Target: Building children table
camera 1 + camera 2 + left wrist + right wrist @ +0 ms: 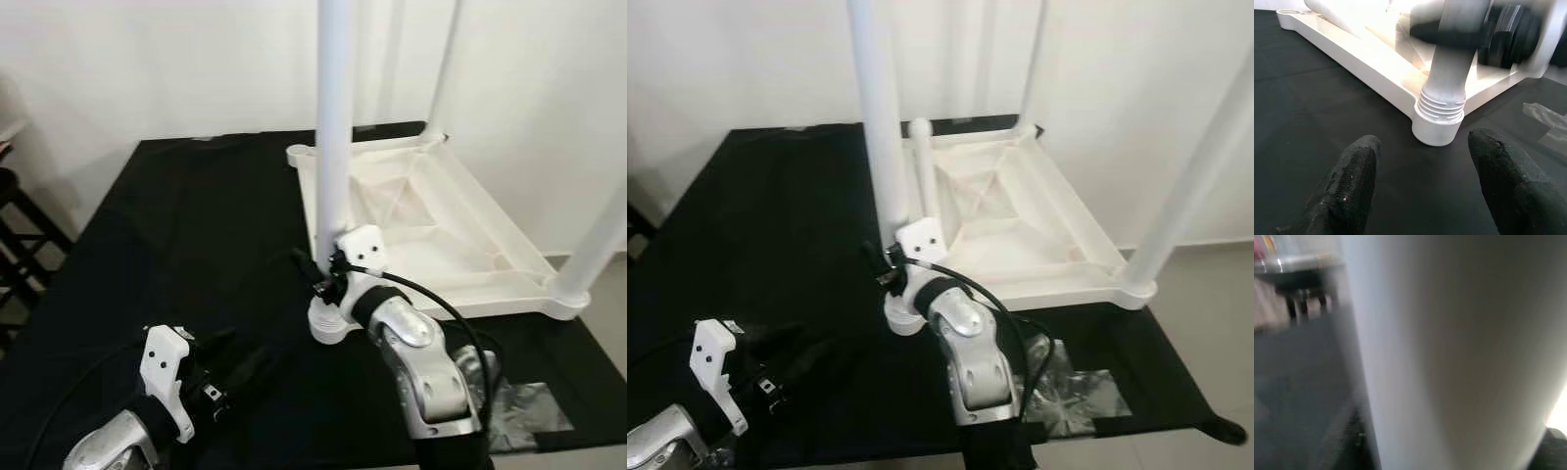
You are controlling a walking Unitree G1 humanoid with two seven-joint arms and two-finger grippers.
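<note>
My right gripper (pixel 328 269) is clamped on the near table leg (pixel 333 117) just above its corner socket (pixel 328 328); my left gripper (pixel 1422 171), fingers apart, faces that socket.

White table top (pixel 460 230) and legs (pixel 333 127), plain black cloth (pixel 186 235), seemingly unpatterned.

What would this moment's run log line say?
step: fitting leg | right gripper: shut on near table leg | left gripper: open, idle, aimed at leg socket | upside-down tabletop: on black cloth

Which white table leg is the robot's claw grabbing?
The near-left leg, closest to the robot; the right claw grips it just above its socket. Two other legs stand untouched; a third lies loose on the upturned tabletop.
</note>
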